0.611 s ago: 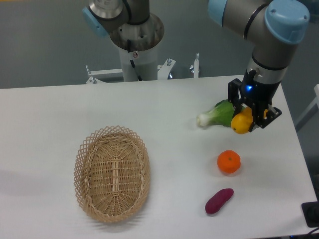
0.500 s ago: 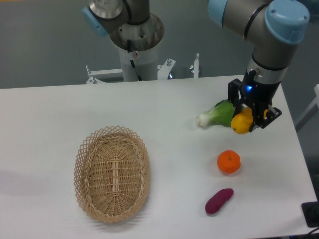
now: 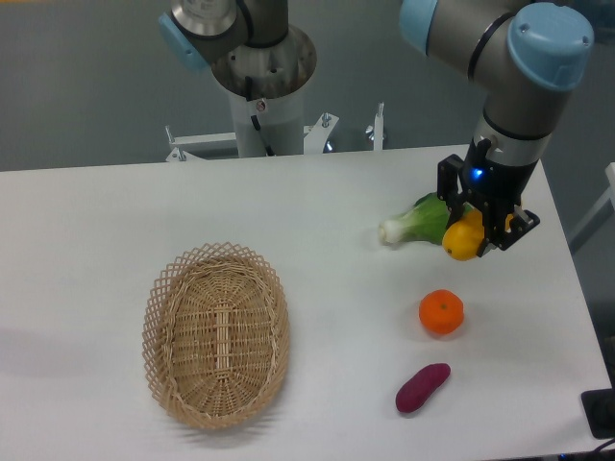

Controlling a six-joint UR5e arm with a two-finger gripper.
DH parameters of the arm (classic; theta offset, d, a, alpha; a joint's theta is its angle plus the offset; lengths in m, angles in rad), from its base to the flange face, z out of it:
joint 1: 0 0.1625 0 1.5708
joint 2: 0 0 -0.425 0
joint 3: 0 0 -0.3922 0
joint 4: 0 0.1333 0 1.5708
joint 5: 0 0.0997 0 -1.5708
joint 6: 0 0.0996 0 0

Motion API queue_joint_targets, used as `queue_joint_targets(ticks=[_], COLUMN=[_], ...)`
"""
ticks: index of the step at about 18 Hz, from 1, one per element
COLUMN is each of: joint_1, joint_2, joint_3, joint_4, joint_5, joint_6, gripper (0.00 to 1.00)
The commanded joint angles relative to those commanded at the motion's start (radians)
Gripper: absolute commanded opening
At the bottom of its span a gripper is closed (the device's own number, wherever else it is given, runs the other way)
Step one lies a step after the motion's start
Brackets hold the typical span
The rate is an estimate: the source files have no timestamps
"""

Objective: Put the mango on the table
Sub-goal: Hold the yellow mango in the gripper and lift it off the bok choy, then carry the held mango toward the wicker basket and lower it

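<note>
Camera view shows the claw (image 3: 478,233) clenched around the mango (image 3: 462,240) near the right edge of the tabletop (image 3: 317,202), just beside the bok choy (image 3: 420,220). The mango seems not released yet, so lowering and letting go remain.

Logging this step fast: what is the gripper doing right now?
Gripper: closed on the mango, holding it beside the green vegetable.
</note>
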Motion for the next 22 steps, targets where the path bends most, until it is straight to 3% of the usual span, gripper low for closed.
queue_joint_targets(ticks=[4,11,14,16,19,22], joint_1=[-0.012,-0.028,-0.061,-0.090,-0.127,-0.146], joint_2=[-0.005,-0.034,-0.038,-0.051,-0.066,-0.092], joint_3=[-0.031,-0.113,-0.147,-0.175,-0.256,-0.295], joint_4=[0.046,0.248,0.268,0.332,0.478,0.517], joint_5=[0.000,0.000,-0.003,-0.003,-0.005,-0.008], joint_6=[-0.009,-0.026,-0.101,-0.187,-0.308,-0.313], gripper=[0.45,0.45,0.45,0.45,0.45,0.45])
